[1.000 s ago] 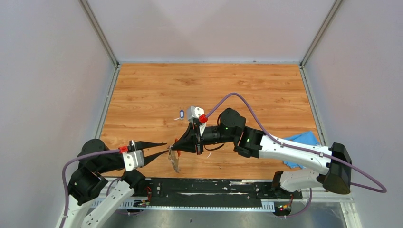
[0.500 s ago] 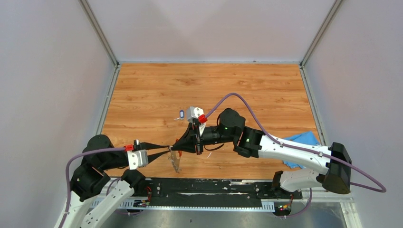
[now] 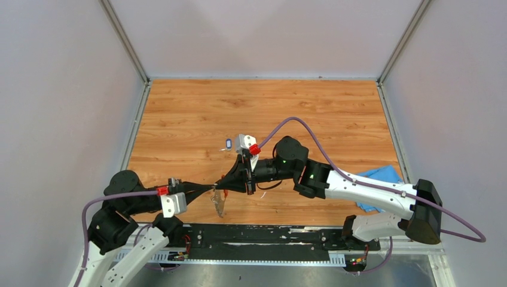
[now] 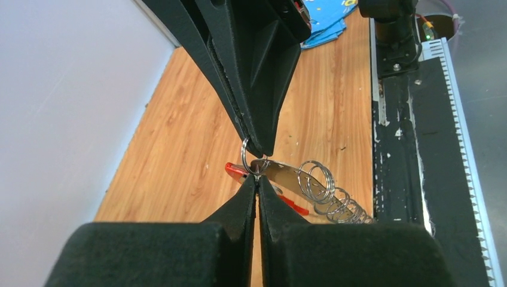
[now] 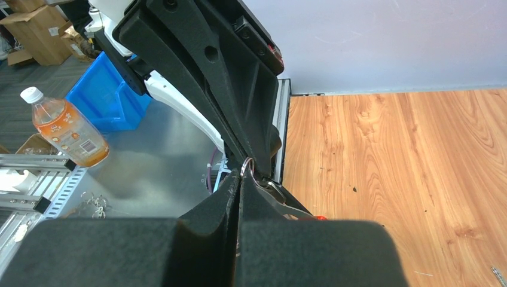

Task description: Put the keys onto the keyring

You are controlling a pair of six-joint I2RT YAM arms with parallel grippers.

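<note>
Left gripper (image 3: 210,189) is reaching in from the left near the table's front edge, its fingers clenched on a thin metal piece at the top of the keyring (image 4: 314,182). The keyring's red loop and fan of grey rings are hanging just below, above the table (image 3: 335,113). Right gripper (image 3: 220,188) is meeting it tip to tip, also clenched, pinching a small ring on the same bunch. Slightly farther right and back, the blue-and-white key (image 3: 229,144) is lying loose on the wood, well apart from both grippers. A blue cloth (image 3: 379,174) is sitting at the far right. The robot seems to be steadying the keyring between both arms; next, one gripper would need to release and fetch the key.
</note>
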